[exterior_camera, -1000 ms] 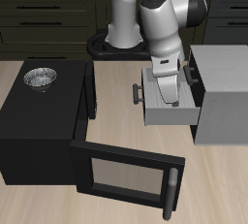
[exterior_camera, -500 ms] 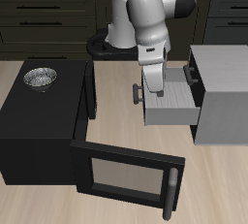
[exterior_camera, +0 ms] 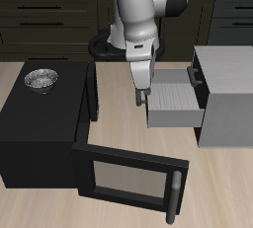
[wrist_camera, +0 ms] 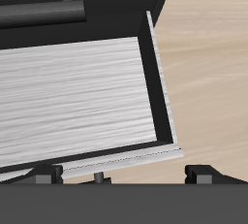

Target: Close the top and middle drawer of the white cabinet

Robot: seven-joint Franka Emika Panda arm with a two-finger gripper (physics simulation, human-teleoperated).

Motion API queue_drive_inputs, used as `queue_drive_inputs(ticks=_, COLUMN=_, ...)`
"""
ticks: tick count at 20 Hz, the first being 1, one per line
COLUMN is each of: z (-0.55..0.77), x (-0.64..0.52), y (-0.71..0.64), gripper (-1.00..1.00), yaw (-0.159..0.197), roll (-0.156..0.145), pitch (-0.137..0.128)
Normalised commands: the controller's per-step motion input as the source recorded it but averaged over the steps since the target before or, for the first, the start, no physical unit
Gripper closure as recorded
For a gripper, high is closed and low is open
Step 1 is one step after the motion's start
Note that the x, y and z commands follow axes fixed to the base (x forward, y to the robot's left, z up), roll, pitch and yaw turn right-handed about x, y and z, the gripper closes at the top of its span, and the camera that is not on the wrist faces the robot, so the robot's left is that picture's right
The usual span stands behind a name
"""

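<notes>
The white cabinet point(exterior_camera: 229, 94) stands beside the black microwave. One of its drawers point(exterior_camera: 176, 102) is pulled far out toward the microwave, and its grey inside shows in the wrist view point(wrist_camera: 77, 97). A dark handle point(exterior_camera: 195, 74) of another drawer shows above it, close to the cabinet front; it also shows in the wrist view point(wrist_camera: 44, 13). My gripper point(exterior_camera: 141, 93) hangs just outside the open drawer's front panel, above its small handle point(wrist_camera: 101, 179). In the wrist view the gripper point(wrist_camera: 124, 175) is open, with a fingertip point(wrist_camera: 44, 174) at each side and nothing held.
A black microwave point(exterior_camera: 44, 123) stands beside the cabinet, its door point(exterior_camera: 128, 178) swung open toward the table's front edge. A metal bowl point(exterior_camera: 42, 77) sits on top of it. The gap between the microwave and the open drawer is narrow.
My gripper has moved from above the open drawer's inside, out over its front panel, to above the drawer's handle. The drawer has not moved.
</notes>
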Motion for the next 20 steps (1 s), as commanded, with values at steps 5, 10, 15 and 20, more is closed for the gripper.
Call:
queue_drive_inputs(ticks=5, z=-0.04, x=-0.04, y=-0.25, gripper=-1.0, yaw=-0.003, roll=-0.033, pitch=0.008)
queue_drive_inputs(ticks=10, z=-0.1, x=-0.01, y=-0.27, gripper=-1.0, yaw=-0.012, roll=-0.038, pitch=0.009)
queue_drive_inputs(ticks=15, z=-0.2, x=0.02, y=-0.18, gripper=-1.0, yaw=-0.016, roll=-0.026, pitch=0.03)
queue_drive_inputs(ticks=20, z=-0.2, x=-0.03, y=-0.1, gripper=-1.0, yaw=-0.012, roll=-0.018, pitch=0.024)
